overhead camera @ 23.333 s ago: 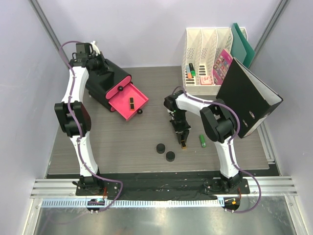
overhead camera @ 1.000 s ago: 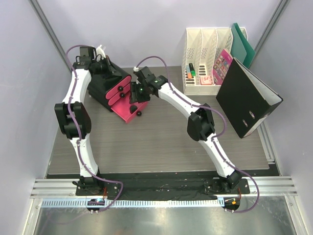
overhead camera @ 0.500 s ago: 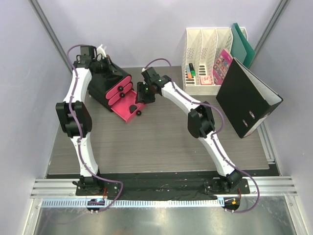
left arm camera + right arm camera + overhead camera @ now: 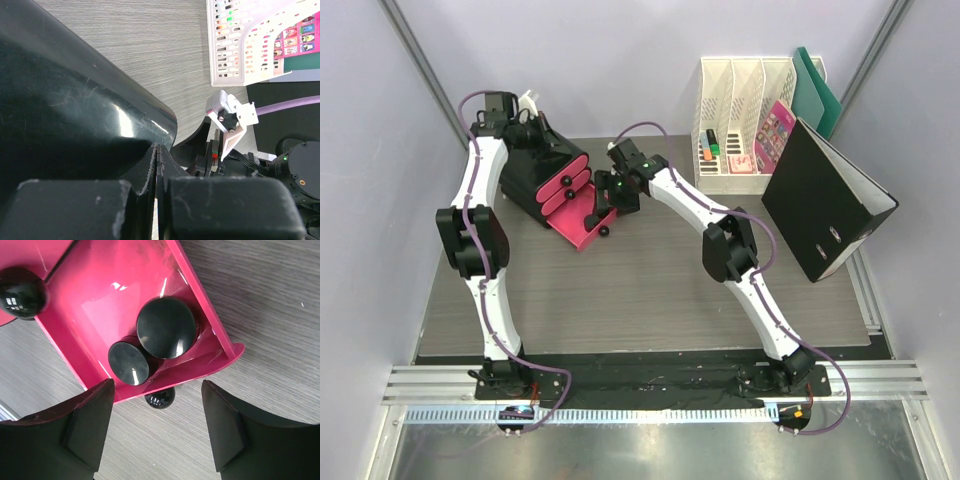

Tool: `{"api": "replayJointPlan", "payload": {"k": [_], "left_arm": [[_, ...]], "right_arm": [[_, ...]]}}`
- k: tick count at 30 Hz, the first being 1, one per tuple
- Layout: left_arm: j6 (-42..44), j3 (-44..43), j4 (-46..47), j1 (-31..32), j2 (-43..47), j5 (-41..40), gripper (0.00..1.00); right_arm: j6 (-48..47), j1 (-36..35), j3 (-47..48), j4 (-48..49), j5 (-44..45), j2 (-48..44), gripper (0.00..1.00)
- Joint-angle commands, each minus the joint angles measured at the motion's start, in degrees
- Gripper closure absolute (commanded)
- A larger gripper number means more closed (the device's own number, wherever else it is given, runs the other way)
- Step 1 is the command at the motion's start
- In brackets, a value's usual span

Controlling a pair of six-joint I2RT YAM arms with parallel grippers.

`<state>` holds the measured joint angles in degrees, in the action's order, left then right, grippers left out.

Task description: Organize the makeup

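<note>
Two black round compacts lie side by side in the open pink drawer (image 4: 95,315), the larger (image 4: 166,327) partly over the smaller (image 4: 128,363). My right gripper (image 4: 157,427) hovers open just past the drawer's front edge, above its black knob (image 4: 159,399), holding nothing. Seen from above, it (image 4: 604,203) hangs over the drawer (image 4: 572,228) of the black box (image 4: 535,165). My left gripper (image 4: 156,160) is shut with nothing between its fingers and rests against the box's glossy black top (image 4: 75,100). Other makeup is out of view.
A white file organizer (image 4: 745,125) with marker pens (image 4: 710,148) and a pink booklet (image 4: 775,130) stands at the back right. A black binder (image 4: 825,200) leans beside it, with a green folder (image 4: 815,85) behind. Two upper pink drawers (image 4: 565,182) are closed.
My right gripper's jaws have spread wide over the drawer and the arm has drawn back slightly to the right. The compact now lies free in the drawer. The left arm has not moved.
</note>
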<state>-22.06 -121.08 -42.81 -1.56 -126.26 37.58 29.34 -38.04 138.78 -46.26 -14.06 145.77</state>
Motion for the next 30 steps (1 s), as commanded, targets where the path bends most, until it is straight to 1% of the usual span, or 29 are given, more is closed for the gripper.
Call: {"api": "replayJointPlan", "payload": {"k": [1,6,7,10,11,13,14,15,17,22,25,30], "left_arm": [[5.72,6.47,-21.09,0.60,-11.82,-15.87,1.00],[5.80,6.47,-21.09,0.60,-11.82,-15.87,1.00],[5.80,6.38,-21.00,0.60,-11.73,-15.79,1.00],[5.72,6.38,-21.00,0.60,-11.73,-15.79,1.00],[5.72,6.38,-21.00,0.60,-11.73,-15.79,1.00],[5.72,6.38,-21.09,0.60,-11.64,-15.79,1.00],[5.63,6.38,-21.09,0.60,-11.73,-15.79,1.00],[5.63,6.29,-21.09,0.60,-11.64,-15.79,1.00],[5.63,6.29,-21.09,0.60,-11.73,-15.79,1.00],[5.72,6.12,-21.09,0.60,-11.73,-15.70,1.00],[5.63,6.12,-21.00,0.60,-11.73,-15.70,1.00],[5.54,6.03,-21.00,0.60,-11.82,-15.61,1.00]], "right_arm": [[-1.48,-0.28,3.25,0.29,0.00,-0.84,0.24],[-2.18,-0.19,1.41,0.90,2.90,-4.43,0.24],[-2.10,-0.10,-0.34,1.43,3.34,-5.32,0.24],[-1.22,0.42,-5.16,4.07,3.08,-9.00,0.28],[-0.17,0.60,-6.49,4.68,2.38,-9.80,0.40],[1.76,1.91,-10.70,7.40,-1.39,-11.90,0.54],[4.55,2.35,-12.20,8.20,-2.71,-12.44,0.73],[5.63,3.32,-13.78,10.38,-5.68,-13.05,0.83],[8.87,4.03,-17.92,12.50,-7.72,-14.63,0.99],[14.51,4.91,-26.96,17.86,-13.60,-16.66,0.99],[18.11,4.91,-30.22,20.42,-15.55,-16.40,0.99],[21.80,5.35,-30.06,21.74,-19.06,-12.72,0.99]]}}
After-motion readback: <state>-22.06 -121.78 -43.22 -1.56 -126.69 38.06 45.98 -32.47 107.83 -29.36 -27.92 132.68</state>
